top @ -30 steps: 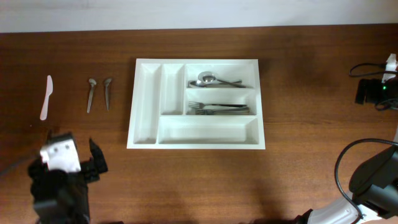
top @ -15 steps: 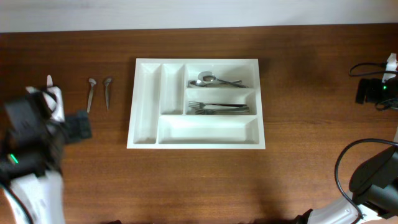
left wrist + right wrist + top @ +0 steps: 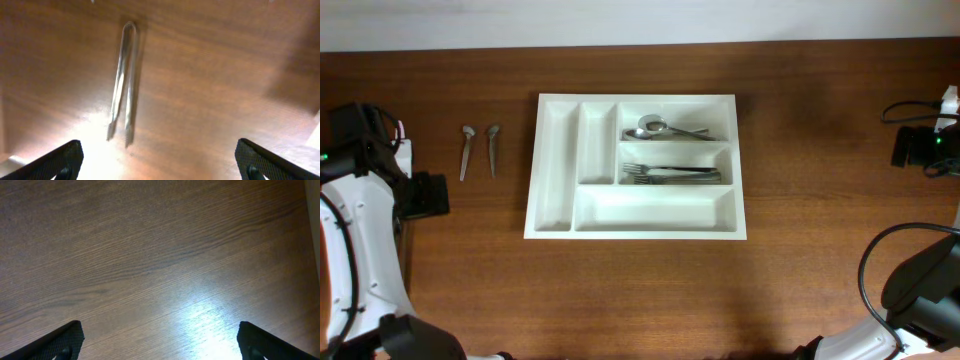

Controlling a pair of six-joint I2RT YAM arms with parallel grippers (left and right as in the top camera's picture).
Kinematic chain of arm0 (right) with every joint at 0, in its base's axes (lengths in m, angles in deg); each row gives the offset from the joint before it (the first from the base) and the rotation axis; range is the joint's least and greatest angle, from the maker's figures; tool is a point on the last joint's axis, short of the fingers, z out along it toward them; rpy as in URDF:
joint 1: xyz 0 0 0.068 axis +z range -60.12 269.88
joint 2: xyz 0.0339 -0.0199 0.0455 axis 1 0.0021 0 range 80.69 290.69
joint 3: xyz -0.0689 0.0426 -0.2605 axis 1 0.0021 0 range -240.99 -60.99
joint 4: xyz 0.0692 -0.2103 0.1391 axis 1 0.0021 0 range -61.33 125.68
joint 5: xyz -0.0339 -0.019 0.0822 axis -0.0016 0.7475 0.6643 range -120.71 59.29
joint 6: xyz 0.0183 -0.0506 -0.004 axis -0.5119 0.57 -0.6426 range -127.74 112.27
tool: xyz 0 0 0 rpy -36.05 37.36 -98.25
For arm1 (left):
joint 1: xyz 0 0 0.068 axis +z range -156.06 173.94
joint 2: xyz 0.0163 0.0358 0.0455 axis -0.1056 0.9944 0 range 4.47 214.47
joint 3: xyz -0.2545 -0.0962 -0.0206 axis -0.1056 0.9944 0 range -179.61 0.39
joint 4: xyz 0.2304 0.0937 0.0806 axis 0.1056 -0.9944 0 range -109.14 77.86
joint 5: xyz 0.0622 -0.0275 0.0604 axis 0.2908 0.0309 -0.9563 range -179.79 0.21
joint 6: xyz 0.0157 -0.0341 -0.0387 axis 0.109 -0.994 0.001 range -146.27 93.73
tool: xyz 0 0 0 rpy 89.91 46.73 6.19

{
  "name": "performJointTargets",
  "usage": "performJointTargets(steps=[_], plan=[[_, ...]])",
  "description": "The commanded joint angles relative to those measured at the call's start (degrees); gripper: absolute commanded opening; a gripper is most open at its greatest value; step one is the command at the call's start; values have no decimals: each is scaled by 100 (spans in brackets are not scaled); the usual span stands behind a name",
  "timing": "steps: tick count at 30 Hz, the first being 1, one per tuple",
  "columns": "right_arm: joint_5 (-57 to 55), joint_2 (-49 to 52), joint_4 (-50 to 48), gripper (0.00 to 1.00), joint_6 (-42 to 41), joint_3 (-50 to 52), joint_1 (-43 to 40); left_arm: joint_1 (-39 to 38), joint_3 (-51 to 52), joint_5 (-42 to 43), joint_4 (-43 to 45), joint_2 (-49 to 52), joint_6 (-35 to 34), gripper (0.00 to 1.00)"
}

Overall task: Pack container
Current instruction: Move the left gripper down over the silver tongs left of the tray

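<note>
The container (image 3: 635,233), a large white tray, lies at the table's centre. Its upper right compartment holds a spoon (image 3: 655,127) and the one below it holds forks (image 3: 670,174). The two narrow upright compartments and the long bottom one look empty. Two metal spoons (image 3: 466,150) (image 3: 493,148) lie on the wood left of the tray. My left gripper (image 3: 425,195) hovers left of and below them, open and empty. The left wrist view shows one thin, U-shaped metal piece (image 3: 122,85), blurred, ahead of the open fingers (image 3: 160,165). My right gripper (image 3: 160,340) is open over bare wood.
The left arm (image 3: 360,210) covers the far left of the table, where a white plastic knife lay. A black device with cables (image 3: 918,148) sits at the right edge. The right arm (image 3: 920,290) fills the front right corner.
The left arm swung from the front left corner back along the left edge. It now covers the white knife, and its gripper sits nearer the two spoons. The right arm is still.
</note>
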Motion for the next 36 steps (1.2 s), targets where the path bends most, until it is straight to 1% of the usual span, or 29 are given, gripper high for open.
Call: performJointTargets(steps=[1,3,8,15,19,25,29,31,34,36], plan=[[-31,-9,2,99,-33,11,4,20,-63,-756,15,-4,262,99],[-31,-9,2,99,-33,9,4,20,-63,-927,28,-7,264,99],[-31,-9,2,99,-33,11,4,20,-63,-769,44,-7,260,99],[-31,-9,2,99,-35,11,4,20,-63,361,9,-4,260,99],[-31,-9,2,99,-35,11,4,20,-63,667,-35,-4,352,99],[-31,-9,2,99,-35,11,4,20,-63,566,208,59,1025,99],[-31,-9,2,99,-33,9,4,20,-63,-9,389,129,1038,99],[-31,-9,2,99,-33,9,4,20,-63,-160,389,127,1036,99],[-31,-9,4,99,-33,9,4,13,-63,-48,195,129,1036,99],[-31,-9,2,99,-33,11,4,15,-52,168,236,129,1067,99]])
